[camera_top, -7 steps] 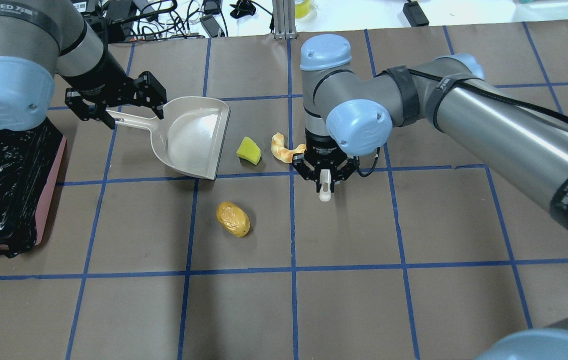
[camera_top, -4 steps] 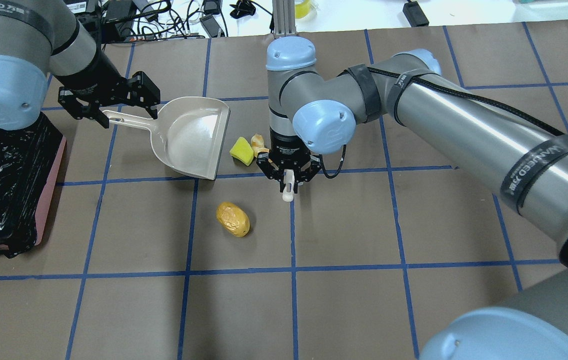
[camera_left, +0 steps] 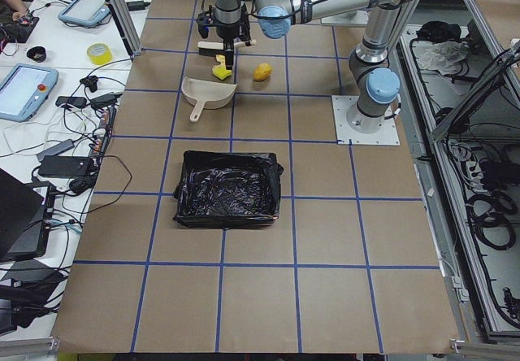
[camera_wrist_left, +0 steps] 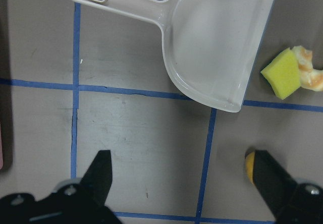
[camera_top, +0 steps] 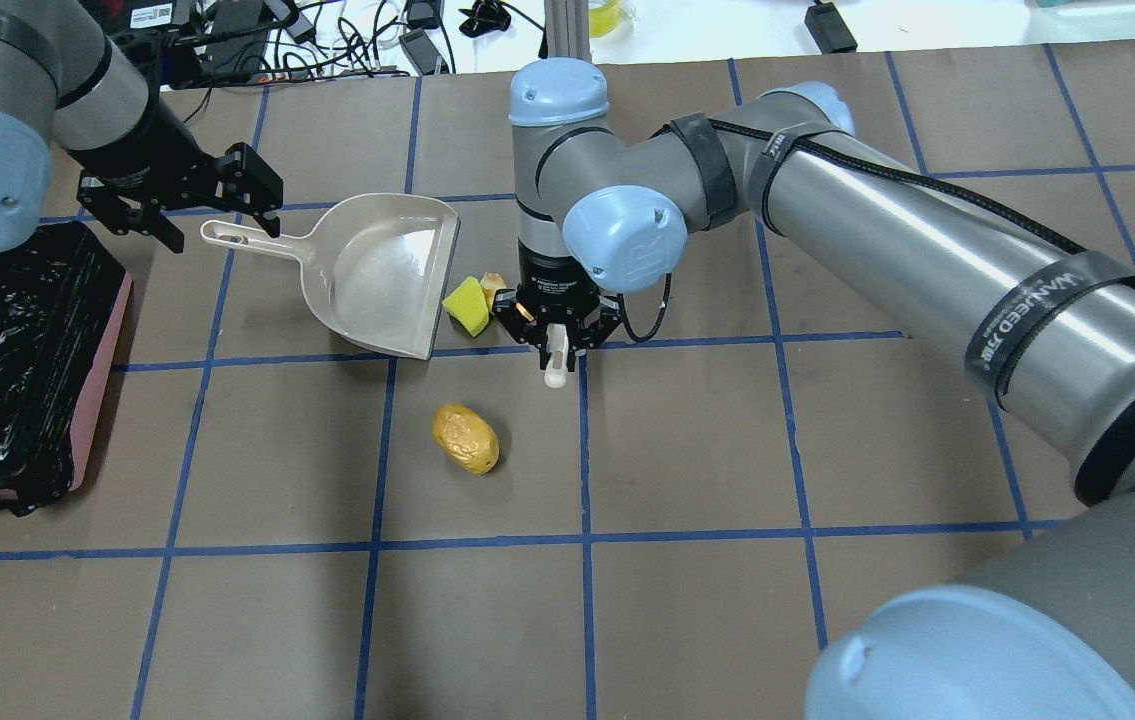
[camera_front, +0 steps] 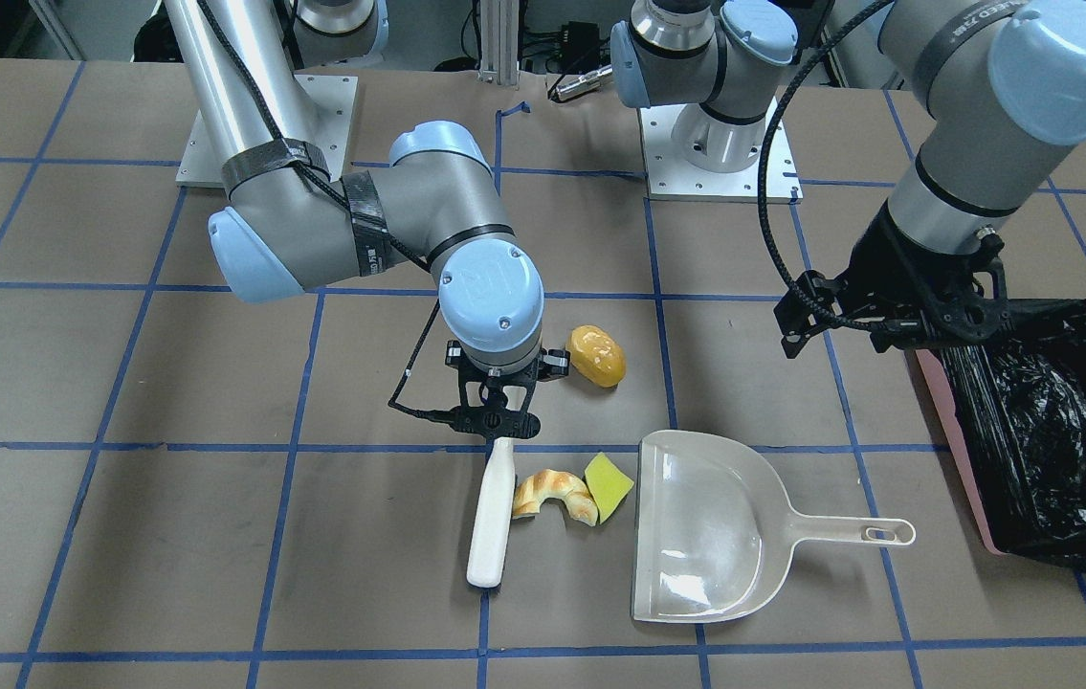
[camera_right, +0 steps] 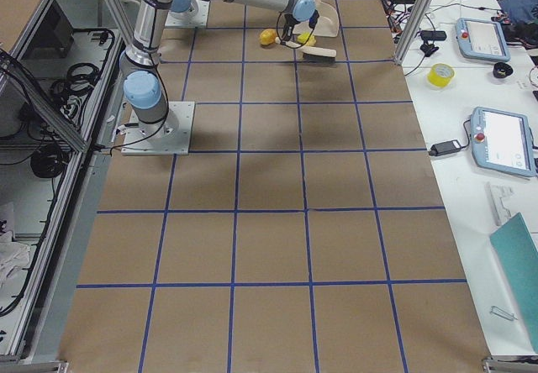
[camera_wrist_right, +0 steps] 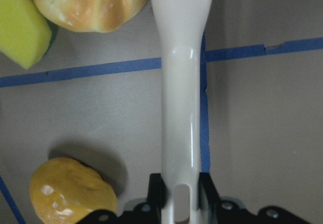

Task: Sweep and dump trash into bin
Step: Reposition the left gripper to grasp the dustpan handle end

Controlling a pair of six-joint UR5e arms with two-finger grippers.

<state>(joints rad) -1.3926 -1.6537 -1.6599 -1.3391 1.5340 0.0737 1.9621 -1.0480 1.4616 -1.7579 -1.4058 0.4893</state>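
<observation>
The right gripper (camera_front: 501, 431) is clamped on the long white plastic brush handle (camera_front: 492, 517), which lies just beside the curved tan-and-white bread piece (camera_front: 554, 495). The bread touches the yellow-green wedge (camera_front: 608, 486), which sits just outside the open mouth of the beige plastic dustpan (camera_front: 696, 522). The glossy orange-yellow lump (camera_front: 597, 356) lies apart on the brown bench (camera_front: 169, 536). All three pieces are outside the dustpan and the pink-sided bin (camera_front: 959, 450) with its black bag. The left gripper (camera_wrist_left: 184, 176) hangs near the dustpan's handle, fingers spread apart, holding nothing.
</observation>
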